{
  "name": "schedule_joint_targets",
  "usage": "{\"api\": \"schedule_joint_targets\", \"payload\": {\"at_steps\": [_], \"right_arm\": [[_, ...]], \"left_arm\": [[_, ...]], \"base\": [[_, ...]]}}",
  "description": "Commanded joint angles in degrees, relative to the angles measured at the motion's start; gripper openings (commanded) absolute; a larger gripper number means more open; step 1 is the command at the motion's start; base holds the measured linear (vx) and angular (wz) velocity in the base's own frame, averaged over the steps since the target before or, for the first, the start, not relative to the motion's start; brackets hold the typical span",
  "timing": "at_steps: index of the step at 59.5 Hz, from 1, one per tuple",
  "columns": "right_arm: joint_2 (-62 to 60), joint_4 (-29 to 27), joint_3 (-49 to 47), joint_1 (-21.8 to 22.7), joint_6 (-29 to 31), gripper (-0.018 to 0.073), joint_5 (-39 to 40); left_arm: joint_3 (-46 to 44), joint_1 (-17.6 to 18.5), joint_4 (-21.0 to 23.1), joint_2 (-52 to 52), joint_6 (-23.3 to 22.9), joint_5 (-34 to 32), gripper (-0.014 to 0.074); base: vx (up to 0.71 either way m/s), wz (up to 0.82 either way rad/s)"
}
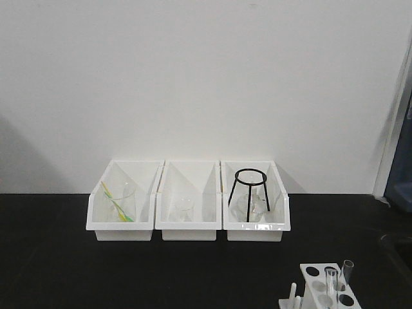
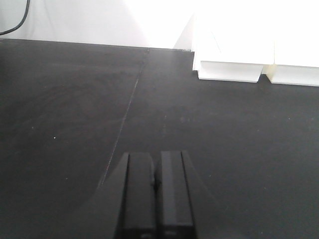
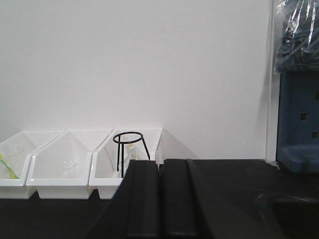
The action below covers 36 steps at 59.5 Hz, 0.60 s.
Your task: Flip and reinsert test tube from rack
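While test tube (image 1: pixel 331 284) stands upright in rack (image 1: pixel 317 276) at lower right of front view, twin tube (image 1: pixel 348 269) just beside it. Left gripper (image 2: pixel 155 164): fingers pressed together over black table (image 2: pixel 60 124). Right gripper (image 3: pixel 160 167): fingers pressed together too. White bins (image 1: pixel 188 226) mid-frame.

Black bench (image 1: pixel 193 270): three white bins (image 1: pixel 188 233) side by side at the back, by the wall. White rack (image 1: pixel 325 290) at front right, well apart from them.
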State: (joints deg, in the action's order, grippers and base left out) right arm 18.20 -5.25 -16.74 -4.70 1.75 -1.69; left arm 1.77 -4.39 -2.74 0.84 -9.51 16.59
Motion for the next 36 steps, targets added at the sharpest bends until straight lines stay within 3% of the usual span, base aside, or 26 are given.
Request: {"api": "schedule_joint_targets", "payload": {"at_steps": [1, 16, 36], "right_arm": [[4.99, 0.13, -3.1, 0.13, -0.05, 0.001, 6.25], [16.44, 0.13, -3.1, 0.13, -0.05, 0.0113, 9.21], [28.04, 0.08, -3.05, 0.13, -0.12, 0.0456, 16.03]], "left_arm": [[0.05, 0.4, 0.21, 0.72, -0.01, -5.02, -0.0006], [0.05, 0.4, 0.21, 0.72, -0.01, -5.02, -0.0006], [0.05, 0.4, 0.21, 0.72, -0.01, -5.02, -0.0006]], "base": [[0.0, 0.0], [0.0, 0.0], [0.0, 0.0]]}}
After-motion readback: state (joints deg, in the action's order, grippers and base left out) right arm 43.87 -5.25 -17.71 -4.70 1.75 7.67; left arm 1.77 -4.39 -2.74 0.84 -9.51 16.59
